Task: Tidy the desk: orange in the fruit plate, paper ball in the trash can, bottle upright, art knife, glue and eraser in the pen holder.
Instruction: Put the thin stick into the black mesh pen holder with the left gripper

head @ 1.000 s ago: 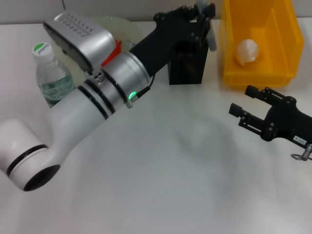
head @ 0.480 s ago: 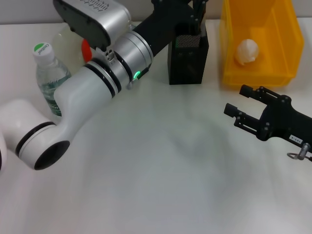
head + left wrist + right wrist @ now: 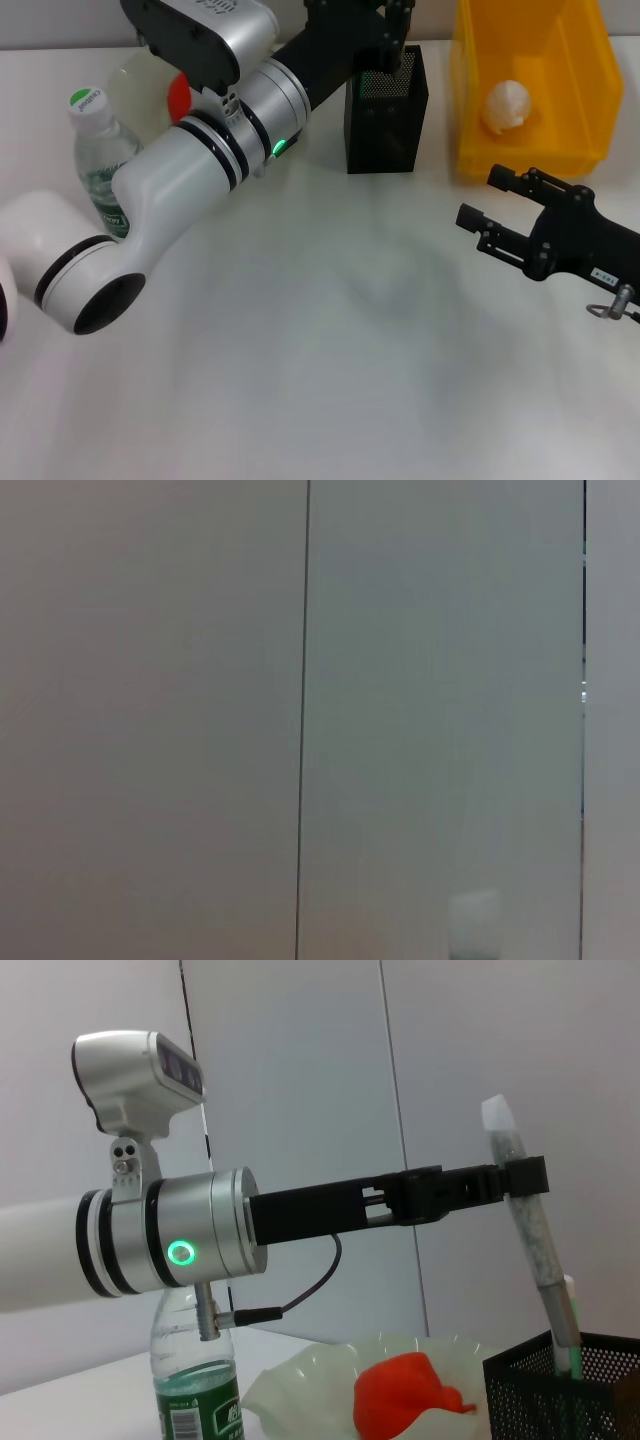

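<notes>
The glue [image 3: 527,1222], a slim grey stick, hangs tilted above the pen holder [image 3: 386,110], clamped in the left claw [image 3: 520,1178].

Head view: the left arm stretches across the counter [image 3: 330,340] to the pen holder, its claw cut off by the picture's upper edge. The upright bottle [image 3: 100,160] stands well apart from the pen holder, with the orange [image 3: 179,95] in the fruit plate [image 3: 135,90] between them. The paper ball [image 3: 505,105] lies in the trash can [image 3: 530,90], just beside the pen holder. The right claw [image 3: 490,212], fingers apart and empty, hovers near the trash can.

Left wrist view: only a blank wall.

Right wrist view: the art knife [image 3: 572,1335] stands inside the pen holder, under the glue's lower end.
</notes>
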{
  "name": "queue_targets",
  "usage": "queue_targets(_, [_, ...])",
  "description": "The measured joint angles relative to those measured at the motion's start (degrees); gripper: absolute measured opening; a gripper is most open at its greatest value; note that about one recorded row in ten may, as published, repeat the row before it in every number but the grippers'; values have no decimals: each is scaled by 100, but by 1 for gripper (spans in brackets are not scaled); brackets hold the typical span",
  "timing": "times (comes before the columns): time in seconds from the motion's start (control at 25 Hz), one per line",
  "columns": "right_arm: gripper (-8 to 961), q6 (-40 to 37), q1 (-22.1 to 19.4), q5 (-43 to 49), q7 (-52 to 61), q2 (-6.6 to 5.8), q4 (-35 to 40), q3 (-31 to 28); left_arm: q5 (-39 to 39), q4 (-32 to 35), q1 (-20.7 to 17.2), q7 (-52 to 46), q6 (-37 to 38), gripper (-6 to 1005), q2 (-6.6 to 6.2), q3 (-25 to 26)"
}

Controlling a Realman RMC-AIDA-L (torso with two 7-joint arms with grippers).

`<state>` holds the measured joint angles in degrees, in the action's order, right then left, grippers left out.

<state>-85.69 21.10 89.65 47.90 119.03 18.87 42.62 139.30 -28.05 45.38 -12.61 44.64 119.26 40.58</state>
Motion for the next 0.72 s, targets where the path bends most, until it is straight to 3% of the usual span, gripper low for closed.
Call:
queue_targets(0.44, [678, -1, 9, -1, 42, -3, 14, 0, 0, 48, 22, 55, -9, 298, 1, 52])
queue_targets(0.72, [678, -1, 14, -13, 51, -3, 20, -5, 35, -19, -9, -34, 23, 524, 0, 24])
